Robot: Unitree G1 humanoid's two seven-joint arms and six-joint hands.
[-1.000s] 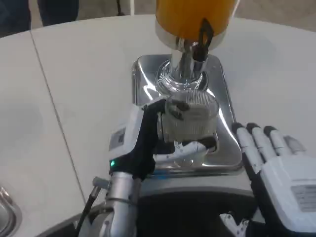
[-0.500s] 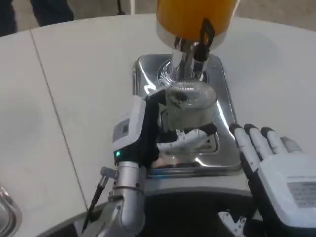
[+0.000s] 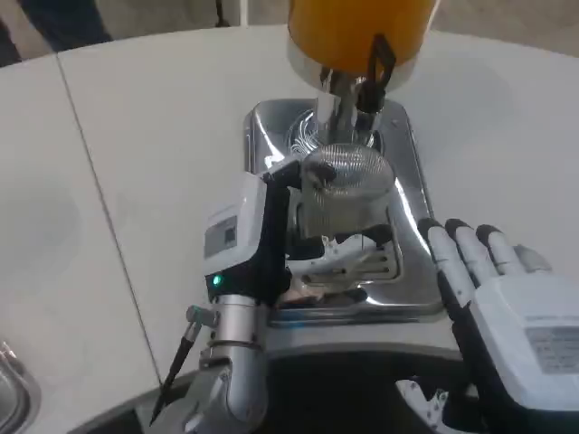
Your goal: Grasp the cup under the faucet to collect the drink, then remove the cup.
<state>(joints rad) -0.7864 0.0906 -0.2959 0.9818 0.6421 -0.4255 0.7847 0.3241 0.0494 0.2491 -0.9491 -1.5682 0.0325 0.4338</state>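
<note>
A clear plastic cup (image 3: pixel 346 194) stands on the shiny steel drip tray (image 3: pixel 412 181), just in front of the dispenser's black faucet (image 3: pixel 373 68). My left hand (image 3: pixel 271 240) grips the cup from its left side, fingers wrapped across the cup's lower front. The orange drink tank (image 3: pixel 357 32) rises above the faucet. My right hand (image 3: pixel 507 307) is at the lower right, fingers spread, holding nothing, beside the tray's right front corner.
The dispenser's chrome column (image 3: pixel 339 122) stands on the tray behind the cup. A seam (image 3: pixel 99 208) runs down the white table on the left. A metal rim (image 3: pixel 14 393) shows at the bottom left corner.
My left hand has carried the cup a little farther back, closer under the faucet. My right hand has shifted slightly, staying open.
</note>
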